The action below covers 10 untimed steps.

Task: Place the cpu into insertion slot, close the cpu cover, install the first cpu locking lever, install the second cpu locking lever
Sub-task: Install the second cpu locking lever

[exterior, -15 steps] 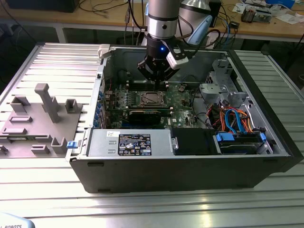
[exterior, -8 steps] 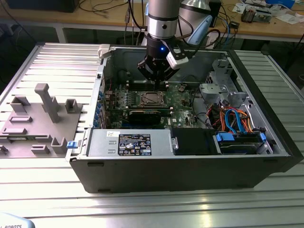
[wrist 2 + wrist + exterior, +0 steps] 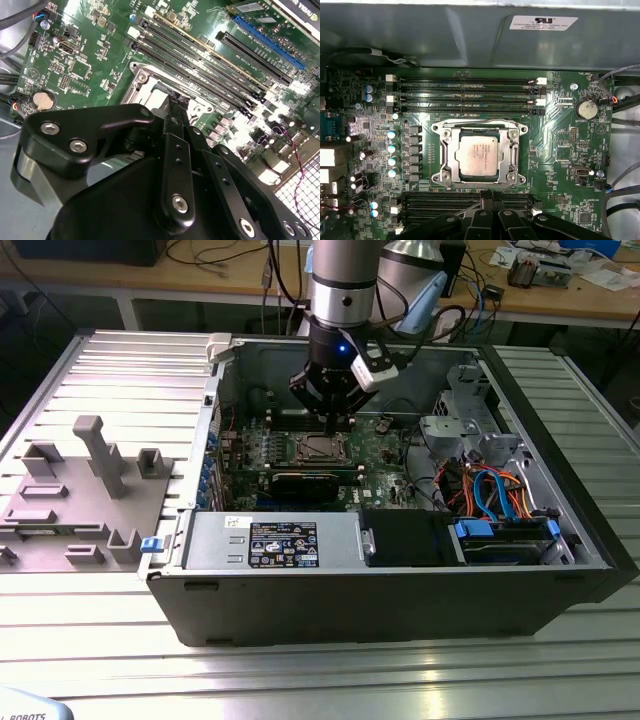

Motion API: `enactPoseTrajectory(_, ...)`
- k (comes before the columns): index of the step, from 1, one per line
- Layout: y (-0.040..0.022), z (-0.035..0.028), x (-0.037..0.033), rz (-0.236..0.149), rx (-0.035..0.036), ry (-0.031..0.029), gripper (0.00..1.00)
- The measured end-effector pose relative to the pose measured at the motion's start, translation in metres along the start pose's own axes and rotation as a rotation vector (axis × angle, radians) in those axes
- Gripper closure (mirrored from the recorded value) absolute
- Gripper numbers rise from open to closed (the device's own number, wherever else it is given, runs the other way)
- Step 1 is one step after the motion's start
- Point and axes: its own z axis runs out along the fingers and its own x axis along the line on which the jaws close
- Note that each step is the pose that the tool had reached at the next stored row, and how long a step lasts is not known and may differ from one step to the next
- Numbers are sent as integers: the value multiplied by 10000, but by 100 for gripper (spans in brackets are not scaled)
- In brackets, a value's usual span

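The cpu [image 3: 478, 155] already sits in the insertion slot [image 3: 443, 176], near the middle of the green motherboard [image 3: 560, 150]. The cpu cover [image 3: 511, 152] lies closed around it. Whether the locking levers are latched cannot be told. The pincer [image 3: 489, 201] hovers just beside the socket's edge, fingers together, holding nothing visible.

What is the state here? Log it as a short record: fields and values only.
cpu: seated in the slot, metal top showing
cover: down, framing the cpu
gripper: just off the slot's edge, over the memory slots next to it; holds nothing visible
setting: green board inside an open case
beside case: grey fixture block, on the exterior view's left
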Motion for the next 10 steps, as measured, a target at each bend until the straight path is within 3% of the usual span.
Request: enactPoseTrajectory(10, -27, 11, 0, -1, -1, -1, 89)
